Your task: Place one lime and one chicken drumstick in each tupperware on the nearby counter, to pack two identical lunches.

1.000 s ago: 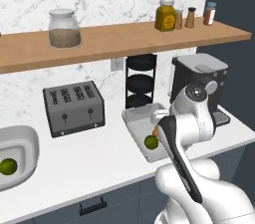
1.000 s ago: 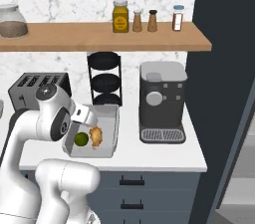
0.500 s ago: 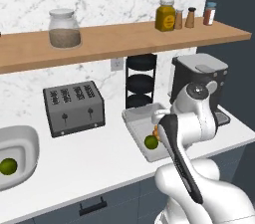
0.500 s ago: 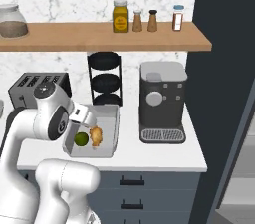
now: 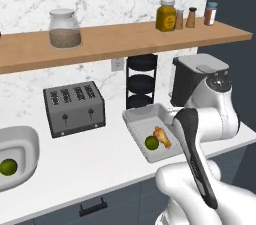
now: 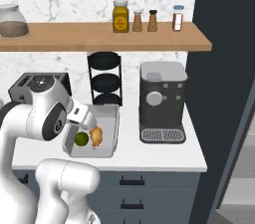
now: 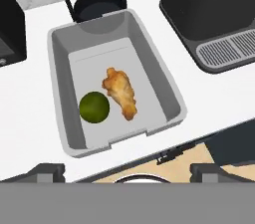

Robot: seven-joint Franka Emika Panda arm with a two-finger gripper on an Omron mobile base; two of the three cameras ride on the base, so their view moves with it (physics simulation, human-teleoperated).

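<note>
tray: grey tupperware (image 7: 164,91) holds lime (image 7: 94,107) beside chicken drumstick (image 7: 121,92)
gripper (image 7: 127,172): spread wide, holding nothing, above tray

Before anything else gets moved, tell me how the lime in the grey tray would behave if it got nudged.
The lime looks round and glossy, so it would probably roll easily and slip under a pinch. The tray's sloped walls and the drumstick beside it should stop it.

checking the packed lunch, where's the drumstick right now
The chicken drumstick lies in the grey tray, right beside the lime, in front of the black rack.
</note>
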